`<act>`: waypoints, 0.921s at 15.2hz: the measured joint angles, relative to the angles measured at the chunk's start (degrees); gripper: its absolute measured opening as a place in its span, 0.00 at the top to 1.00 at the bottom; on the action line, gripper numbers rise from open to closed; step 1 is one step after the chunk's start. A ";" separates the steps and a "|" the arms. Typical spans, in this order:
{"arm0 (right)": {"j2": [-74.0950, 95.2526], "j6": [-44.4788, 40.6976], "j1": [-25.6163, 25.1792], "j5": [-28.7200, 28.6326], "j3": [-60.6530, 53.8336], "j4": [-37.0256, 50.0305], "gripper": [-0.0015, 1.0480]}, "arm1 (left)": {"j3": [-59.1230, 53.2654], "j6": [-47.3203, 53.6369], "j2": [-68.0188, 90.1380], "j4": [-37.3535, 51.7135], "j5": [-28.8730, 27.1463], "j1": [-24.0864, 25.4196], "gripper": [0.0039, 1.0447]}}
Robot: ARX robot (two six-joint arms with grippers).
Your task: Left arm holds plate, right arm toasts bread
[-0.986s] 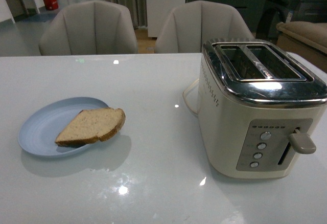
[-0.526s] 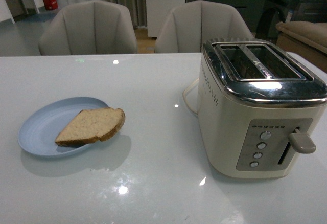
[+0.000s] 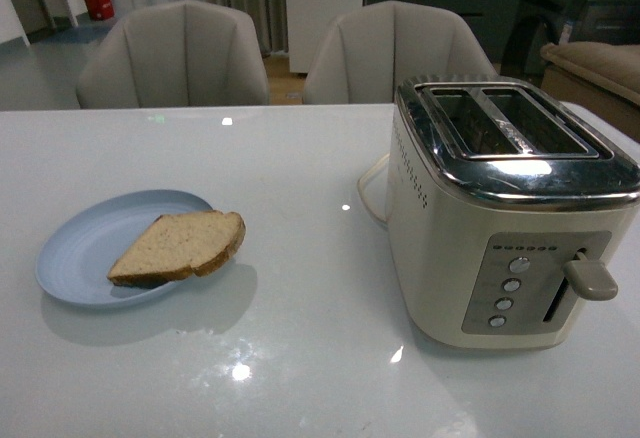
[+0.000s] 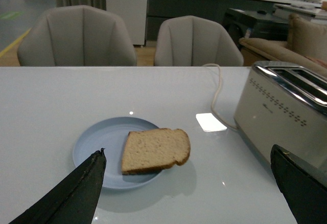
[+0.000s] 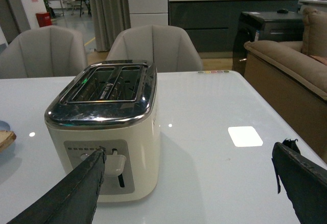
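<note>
A slice of brown-crusted bread lies on a pale blue plate on the left side of a glossy white surface, its pointed corner inside the plate and its rounded end reaching out over the rim on the side facing a toaster. The cream toaster, capped in chrome with two long slots on top, stands well apart on the right. Its side lever sits at the upper end of its track beside a column of round buttons. A white cord loops out from behind it. Two pale padded chairs are drawn up on the far side of the surface.

Neither arm shows in the front view. In the left wrist view, the left gripper is spread wide and holds nothing. Its black wedge-shaped fingers frame the plate and bread, which lie ahead of it and clear of both tips. In the right wrist view, the right gripper is likewise spread wide with nothing between its dark fingers. It faces the lever end of the toaster, and one tip overlaps the control panel in the picture, though contact cannot be told. A sliver of bread shows at that picture's edge
</note>
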 joint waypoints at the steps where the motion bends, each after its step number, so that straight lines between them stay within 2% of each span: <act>1: 0.00 0.00 0.00 0.00 0.00 0.00 0.06 | 0.72 0.83 11.78 9.99 -0.24 0.31 0.06; 2: 0.00 0.00 0.00 0.00 0.00 0.00 0.06 | 3.43 1.90 24.30 18.95 -1.05 0.04 0.06; 4: 0.00 0.00 0.00 0.00 0.00 -0.02 0.06 | 11.96 3.52 43.58 28.61 -0.04 -0.22 0.06; 6: 0.00 -0.02 0.00 0.00 0.00 0.00 0.06 | 24.72 5.51 65.29 27.74 0.39 0.98 0.06; 9: 0.00 -0.02 0.00 0.00 0.00 0.00 0.06 | 42.07 8.70 86.36 23.47 -0.37 3.74 0.06; 11: 0.00 -0.02 0.00 0.00 0.00 0.00 0.06 | 50.66 10.38 94.90 20.55 -1.84 5.07 0.06; 14: 0.00 0.00 0.00 0.00 0.00 0.00 0.06 | 55.12 11.02 100.35 19.45 -2.60 5.84 0.06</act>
